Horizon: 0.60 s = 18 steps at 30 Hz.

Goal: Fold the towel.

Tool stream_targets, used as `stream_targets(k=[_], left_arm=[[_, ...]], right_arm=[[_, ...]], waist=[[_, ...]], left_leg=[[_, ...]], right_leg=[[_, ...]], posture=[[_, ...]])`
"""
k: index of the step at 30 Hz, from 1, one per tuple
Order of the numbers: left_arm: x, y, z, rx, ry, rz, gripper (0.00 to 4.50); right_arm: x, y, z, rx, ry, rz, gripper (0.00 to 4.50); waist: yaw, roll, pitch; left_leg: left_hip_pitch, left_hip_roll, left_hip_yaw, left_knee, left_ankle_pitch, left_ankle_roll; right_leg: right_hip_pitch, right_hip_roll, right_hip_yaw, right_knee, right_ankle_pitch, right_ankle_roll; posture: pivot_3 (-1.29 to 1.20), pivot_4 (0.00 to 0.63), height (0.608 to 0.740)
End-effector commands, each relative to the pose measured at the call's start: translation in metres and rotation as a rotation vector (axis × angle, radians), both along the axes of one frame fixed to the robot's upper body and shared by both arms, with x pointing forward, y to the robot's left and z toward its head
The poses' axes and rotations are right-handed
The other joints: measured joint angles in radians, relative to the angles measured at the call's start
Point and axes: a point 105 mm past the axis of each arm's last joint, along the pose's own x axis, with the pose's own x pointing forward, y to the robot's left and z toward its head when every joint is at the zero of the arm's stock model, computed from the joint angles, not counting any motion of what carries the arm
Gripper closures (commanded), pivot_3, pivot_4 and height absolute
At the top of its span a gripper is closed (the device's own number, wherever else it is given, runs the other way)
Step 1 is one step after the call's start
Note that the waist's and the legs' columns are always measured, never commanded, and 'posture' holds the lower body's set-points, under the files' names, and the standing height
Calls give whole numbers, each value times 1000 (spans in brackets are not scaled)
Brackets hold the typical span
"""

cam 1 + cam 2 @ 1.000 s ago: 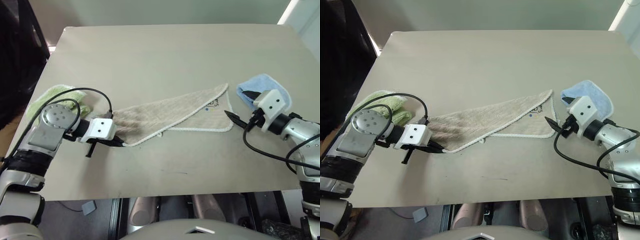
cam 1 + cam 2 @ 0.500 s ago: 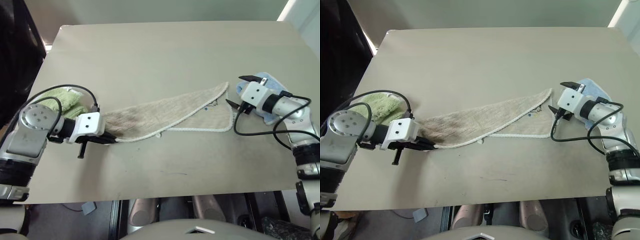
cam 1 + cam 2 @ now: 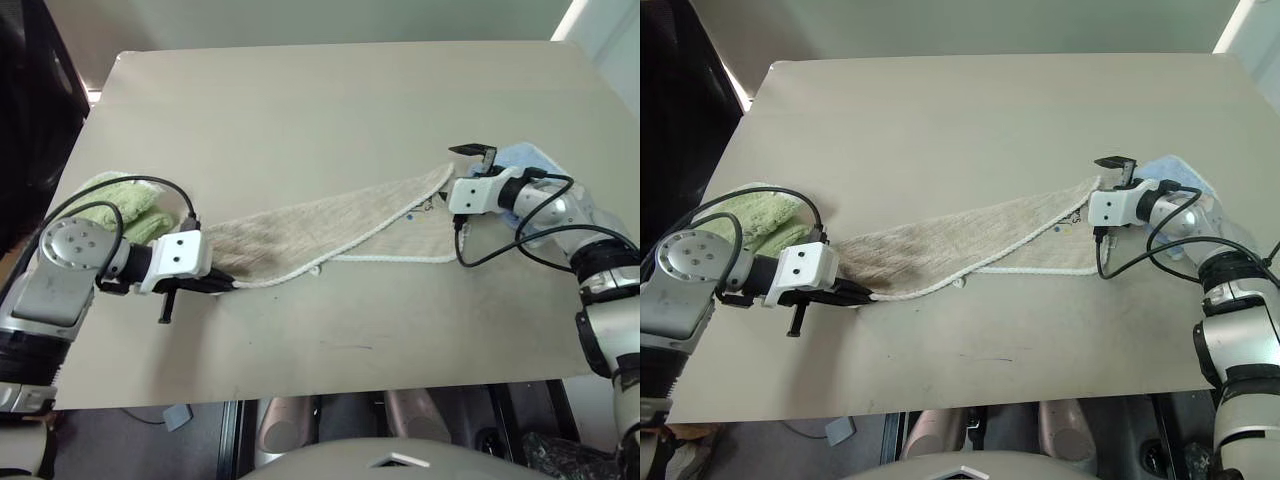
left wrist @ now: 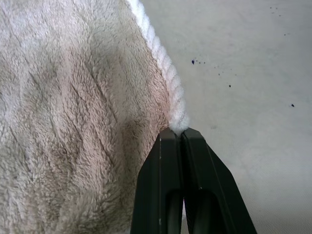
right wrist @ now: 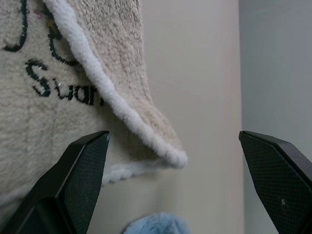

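The beige towel [image 3: 330,225] lies folded on a diagonal across the middle of the table, its white-edged upper layer running from lower left to upper right. My left gripper [image 3: 228,284] is shut on the towel's white corded edge [image 4: 175,97] at its left tip. My right gripper [image 3: 452,186] is open at the towel's far right corner [image 5: 165,148]. That corner is lifted a little and lies between the two fingers [image 5: 73,185], beside the embroidered lettering [image 5: 53,87].
A fluffy green towel [image 3: 118,196] lies at the table's left edge, behind my left arm. A light-blue towel [image 3: 528,158] sits at the right edge, just behind my right wrist. The tan table [image 3: 320,100] is bare toward the back and front.
My right gripper has moved forward and leftward from beside the towel to its far right corner, rolling so its fingers straddle the corner. The left gripper still holds the towel's left tip.
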Motion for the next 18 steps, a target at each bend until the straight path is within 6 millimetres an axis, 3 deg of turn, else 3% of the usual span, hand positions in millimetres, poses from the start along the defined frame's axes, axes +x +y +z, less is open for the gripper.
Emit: stream_targets(k=[1, 4, 12, 13, 18], left_arm=[[1, -1, 12, -9, -48, 0, 4500], [1, -1, 10, -12, -46, 3, 4500], [0, -1, 8, -16, -43, 3, 4500], [1, -1, 8, -16, -44, 4, 4500], [10, 3, 15, -21, -93, 36, 4500]], right_arm=[[1, 6, 10, -25, -66, 47, 391], [1, 7, 9, -36, -75, 57, 1271], [-1, 1, 6, -42, -80, 54, 4241], [-1, 0, 7, -40, -84, 50, 4458], [-2, -8, 15, 0, -123, 28, 4458]], waist=[[0, 0, 0], [0, 0, 0], [0, 0, 0], [0, 0, 0], [0, 0, 0]], left_leg=[[0, 0, 0, 0, 0, 0], [0, 0, 0, 0, 0, 0], [0, 0, 0, 0, -1, -1], [0, 0, 0, 0, -1, -1], [0, 0, 0, 0, -1, -1]], right_leg=[[0, 0, 0, 0, 0, 0], [0, 0, 0, 0, 0, 0], [0, 0, 0, 0, 0, 0], [0, 0, 0, 0, 0, 0], [0, 0, 0, 0, 0, 0]], posture=[[0, 150, 736], [0, 150, 736], [0, 150, 736], [0, 150, 736], [0, 150, 736]])
